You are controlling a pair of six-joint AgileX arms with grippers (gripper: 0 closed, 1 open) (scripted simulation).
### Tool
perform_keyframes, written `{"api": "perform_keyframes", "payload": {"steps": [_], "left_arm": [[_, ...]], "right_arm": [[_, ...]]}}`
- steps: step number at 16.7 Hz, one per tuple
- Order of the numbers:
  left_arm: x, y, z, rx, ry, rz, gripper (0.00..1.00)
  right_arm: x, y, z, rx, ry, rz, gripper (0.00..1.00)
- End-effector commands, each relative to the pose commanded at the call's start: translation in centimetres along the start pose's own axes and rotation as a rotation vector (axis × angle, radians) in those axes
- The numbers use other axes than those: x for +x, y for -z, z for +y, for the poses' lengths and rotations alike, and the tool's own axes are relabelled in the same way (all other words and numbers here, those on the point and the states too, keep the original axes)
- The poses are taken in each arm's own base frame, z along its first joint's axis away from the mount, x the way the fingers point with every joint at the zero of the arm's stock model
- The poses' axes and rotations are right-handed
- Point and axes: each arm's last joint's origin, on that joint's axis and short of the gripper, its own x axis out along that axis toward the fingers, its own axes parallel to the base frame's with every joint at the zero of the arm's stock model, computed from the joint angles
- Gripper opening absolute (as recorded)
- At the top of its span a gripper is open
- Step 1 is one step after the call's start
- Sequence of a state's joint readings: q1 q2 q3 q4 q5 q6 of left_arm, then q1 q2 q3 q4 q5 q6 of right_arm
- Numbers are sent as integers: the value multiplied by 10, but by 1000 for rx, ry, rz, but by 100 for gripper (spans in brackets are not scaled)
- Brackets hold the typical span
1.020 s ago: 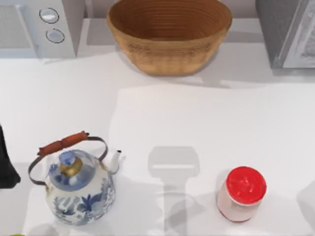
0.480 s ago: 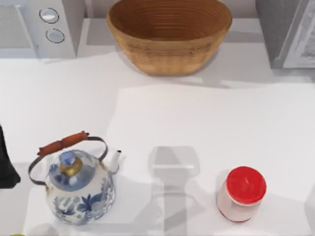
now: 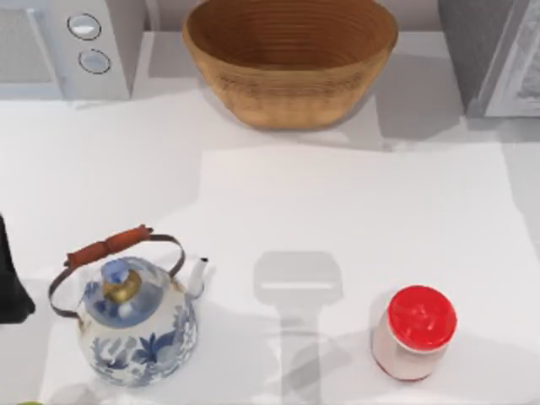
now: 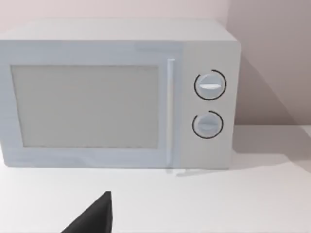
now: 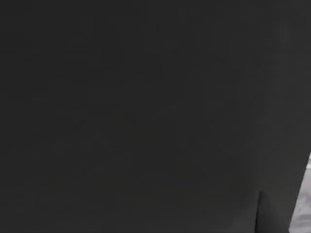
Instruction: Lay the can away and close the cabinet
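The can (image 3: pixel 413 332) stands upright at the surface's (image 3: pixel 337 202) near right, unmoved since a second ago; only shadows near the cabinet (image 3: pixel 494 59) have shifted, so stowing hasn't begun. The left claw (image 4: pixel 92 218) is parked left, its state untellable; the right wrist view is dark

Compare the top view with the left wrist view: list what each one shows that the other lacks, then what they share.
Top view alone: the wicker basket at the back, the blue-and-white kettle front left, the red-lidded can front right, and the grey cabinet at the back right corner.

Left wrist view alone: the microwave's whole door, seen from the front.

Both: the microwave with its two dials, and the white table.
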State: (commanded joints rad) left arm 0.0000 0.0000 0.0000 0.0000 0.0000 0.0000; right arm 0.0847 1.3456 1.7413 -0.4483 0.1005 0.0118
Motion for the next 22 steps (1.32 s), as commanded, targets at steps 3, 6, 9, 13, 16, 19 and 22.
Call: {"api": "perform_keyframes", "payload": {"steps": [3,6,9,13,16,19,22], "left_arm": [[0,0,0,0,0,0,100],[0,0,0,0,0,0,100],[0,0,0,0,0,0,100],[0,0,0,0,0,0,100],[0,0,0,0,0,0,100],[0,0,0,0,0,0,100],[0,0,0,0,0,0,100]], "right_arm": [[-18,-2,47,2,-11,-20,100],[-35,-5,70,7,-16,-39,100],[-39,-6,74,8,-17,-45,100],[-45,-10,65,3,27,-60,100],[-29,-10,68,-2,17,-50,100],[-6,-11,67,0,18,-51,100],[4,-13,64,4,28,-61,100]]}}
